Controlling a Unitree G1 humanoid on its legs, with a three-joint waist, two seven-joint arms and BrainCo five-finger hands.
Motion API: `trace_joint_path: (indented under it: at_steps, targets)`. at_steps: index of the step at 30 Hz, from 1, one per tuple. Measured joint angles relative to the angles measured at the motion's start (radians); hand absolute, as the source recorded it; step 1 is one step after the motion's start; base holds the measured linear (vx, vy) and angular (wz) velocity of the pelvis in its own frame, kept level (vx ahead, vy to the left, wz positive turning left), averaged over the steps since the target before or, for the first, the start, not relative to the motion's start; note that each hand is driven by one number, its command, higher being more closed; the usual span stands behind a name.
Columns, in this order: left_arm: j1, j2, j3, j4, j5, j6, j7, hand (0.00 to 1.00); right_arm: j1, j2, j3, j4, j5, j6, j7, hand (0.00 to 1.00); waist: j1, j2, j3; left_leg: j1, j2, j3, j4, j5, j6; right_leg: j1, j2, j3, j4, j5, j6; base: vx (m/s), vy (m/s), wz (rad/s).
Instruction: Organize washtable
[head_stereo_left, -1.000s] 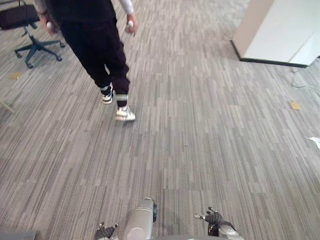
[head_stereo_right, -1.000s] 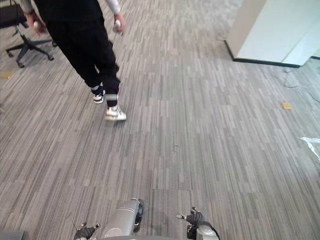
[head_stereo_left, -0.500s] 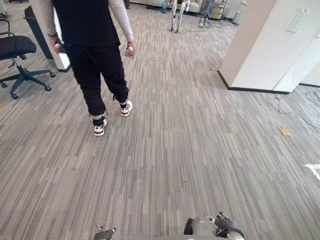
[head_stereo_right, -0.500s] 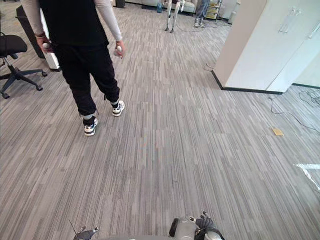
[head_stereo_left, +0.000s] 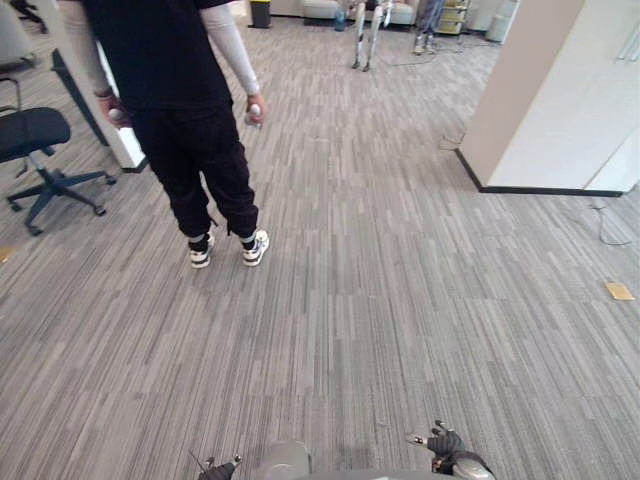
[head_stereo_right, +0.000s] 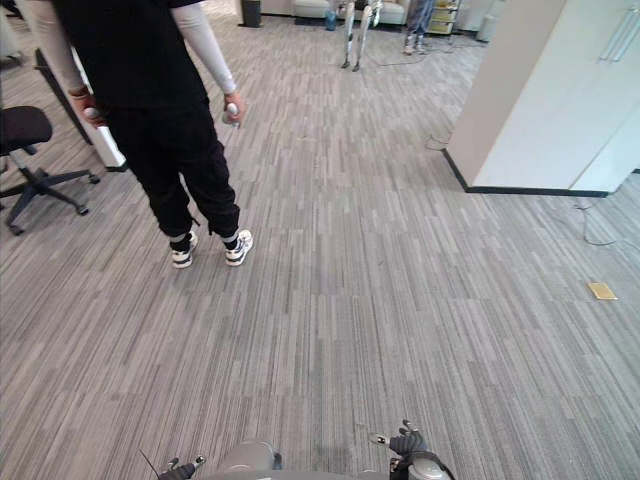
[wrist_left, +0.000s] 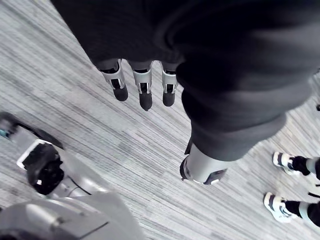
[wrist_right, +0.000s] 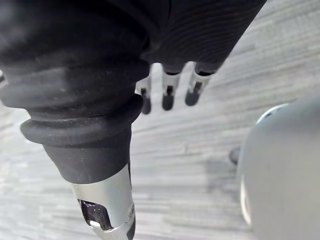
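Note:
My left hand (wrist_left: 145, 92) hangs low at my side over grey striped carpet (head_stereo_left: 400, 300), its fingers straight and holding nothing. My right hand (wrist_right: 168, 95) hangs the same way on the other side, fingers relaxed and empty. In the left eye view both hands peek in at the bottom edge, the left hand (head_stereo_left: 215, 468) and the right hand (head_stereo_left: 445, 445).
A person (head_stereo_left: 190, 120) in dark clothes walks ahead at the left, a small controller in each hand. A dark office chair (head_stereo_left: 40, 150) stands at the far left by a white panel (head_stereo_left: 95, 100). A white cabinet (head_stereo_left: 570, 100) stands at the right, with a tan scrap (head_stereo_left: 619, 290) on the carpet nearby.
The whole picture has shifted, so the camera has lifted and swung. The person ahead has stepped on, and both feet now stand side by side. My hands hang as before.

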Motion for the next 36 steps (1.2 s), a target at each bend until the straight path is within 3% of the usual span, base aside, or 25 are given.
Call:
trace_joint_path:
  at_steps: [1, 2, 3, 6, 7, 13, 16, 20, 23, 26, 29, 33, 34, 36]
  targets:
    - [0.004, -0.002, -0.022, 0.007, -0.003, -0.005, 0.001, 0.00, 0.004, -0.012, 0.000, 0.000, -0.002, -0.006, -0.005, 0.00, 0.011, 0.023, -0.018, 0.016, 0.018, -0.004, -0.189, 0.030, -0.010, 0.007, 0.012, 0.015, -0.025, -0.005, 0.036, 0.26, 0.189, -0.44]
    - [-0.001, 0.012, -0.028, 0.018, -0.003, -0.005, 0.000, 0.00, -0.002, -0.005, 0.001, 0.005, -0.003, -0.001, -0.012, 0.00, 0.010, 0.012, -0.023, 0.028, -0.003, 0.002, -0.210, 0.037, -0.007, 0.006, -0.007, 0.027, -0.029, 0.000, 0.040, 0.27, 0.215, -0.28]
    - [-0.001, 0.038, -0.046, 0.028, -0.001, -0.007, 0.002, 0.00, 0.004, 0.012, -0.001, 0.009, -0.012, -0.001, -0.016, 0.00, 0.009, -0.026, -0.033, 0.047, -0.033, 0.019, -0.267, 0.053, 0.004, 0.004, -0.042, 0.037, -0.044, 0.005, 0.049, 0.26, 0.188, -0.01]
    - [-0.011, 0.075, -0.093, 0.055, 0.009, -0.006, 0.000, 0.00, 0.015, 0.023, -0.012, 0.011, -0.037, -0.006, -0.016, 0.00, -0.004, -0.050, -0.048, 0.053, -0.089, 0.008, -0.289, 0.056, 0.009, 0.017, -0.091, 0.017, -0.057, 0.015, 0.066, 0.19, 0.139, 0.19]
    - [0.011, 0.133, -0.198, 0.147, 0.038, -0.013, -0.004, 0.00, 0.014, 0.007, -0.049, 0.087, -0.036, -0.003, -0.016, 0.00, -0.017, -0.065, -0.058, 0.123, -0.198, 0.003, -0.396, 0.079, 0.086, 0.053, -0.160, 0.071, -0.108, -0.017, 0.091, 0.07, 0.055, 0.15]
    - [0.010, 0.132, -0.186, 0.145, 0.038, -0.013, -0.004, 0.00, 0.012, 0.007, -0.044, 0.092, -0.036, -0.004, -0.017, 0.00, -0.016, -0.081, -0.051, 0.118, -0.190, 0.009, -0.414, 0.093, 0.080, 0.046, -0.156, 0.071, -0.126, -0.017, 0.085, -0.01, -0.002, 0.00]
    - [-0.010, 0.125, -0.153, 0.137, 0.037, -0.014, 0.000, 0.00, 0.011, 0.006, 0.000, 0.070, -0.031, -0.005, -0.021, 0.00, -0.013, -0.080, -0.032, 0.035, -0.157, 0.021, -0.336, 0.063, 0.076, -0.002, -0.129, 0.071, -0.124, 0.001, 0.086, -0.03, -0.004, -0.06]
    - [-0.025, 0.121, -0.116, 0.082, 0.020, -0.021, 0.007, 0.00, 0.008, 0.023, 0.036, 0.037, -0.007, -0.007, -0.041, 0.00, -0.009, -0.107, 0.020, -0.038, -0.119, 0.031, -0.276, 0.036, 0.073, -0.050, -0.105, 0.075, -0.122, 0.017, 0.094, -0.05, -0.017, -0.15]
    - [-0.055, 0.121, -0.116, 0.070, 0.012, -0.025, 0.024, 0.00, 0.013, 0.025, 0.042, 0.034, 0.013, -0.010, -0.048, 0.00, 0.015, -0.118, 0.029, -0.066, -0.119, 0.038, -0.271, 0.036, 0.074, -0.073, -0.107, 0.074, -0.120, 0.026, 0.101, 0.01, 0.010, -0.08]
    - [-0.056, 0.107, -0.116, 0.061, -0.008, -0.028, 0.036, 0.00, 0.008, 0.016, 0.042, 0.033, 0.014, -0.017, -0.063, 0.00, 0.018, -0.102, 0.040, -0.061, -0.129, 0.036, -0.278, 0.036, 0.074, -0.070, -0.118, 0.065, -0.113, 0.026, 0.101, 0.01, 0.032, 0.05]
    - [-0.063, 0.090, -0.116, 0.054, -0.014, -0.034, 0.043, 0.00, -0.005, 0.007, 0.042, 0.033, 0.015, -0.018, -0.065, 0.00, 0.039, -0.083, 0.052, -0.060, -0.129, 0.037, -0.279, 0.037, 0.073, -0.076, -0.121, 0.055, -0.102, 0.027, 0.102, 0.00, 0.000, 0.00]
    - [-0.072, 0.062, -0.089, 0.044, -0.025, -0.036, 0.045, 0.00, -0.057, 0.014, 0.043, 0.030, 0.015, -0.019, -0.068, 0.00, 0.044, -0.058, 0.079, -0.090, -0.109, 0.041, -0.237, 0.022, 0.063, -0.109, -0.117, 0.044, -0.062, 0.024, 0.112, -0.05, -0.002, -0.07]
    - [-0.072, 0.055, -0.079, 0.042, -0.027, -0.036, 0.045, 0.00, -0.060, 0.018, 0.042, 0.027, 0.015, -0.019, -0.068, 0.00, 0.047, -0.053, 0.081, -0.103, -0.100, 0.040, -0.216, 0.003, 0.065, -0.117, -0.111, 0.043, -0.050, 0.015, 0.120, -0.07, 0.000, -0.17]
    - [-0.076, 0.054, -0.057, 0.027, -0.042, -0.036, 0.044, 0.00, -0.058, 0.035, 0.026, 0.013, 0.022, -0.015, -0.067, 0.00, 0.076, -0.060, 0.085, -0.131, -0.100, 0.045, -0.143, -0.056, 0.073, -0.141, -0.136, 0.005, 0.035, -0.071, 0.149, -0.02, 0.067, 0.07]
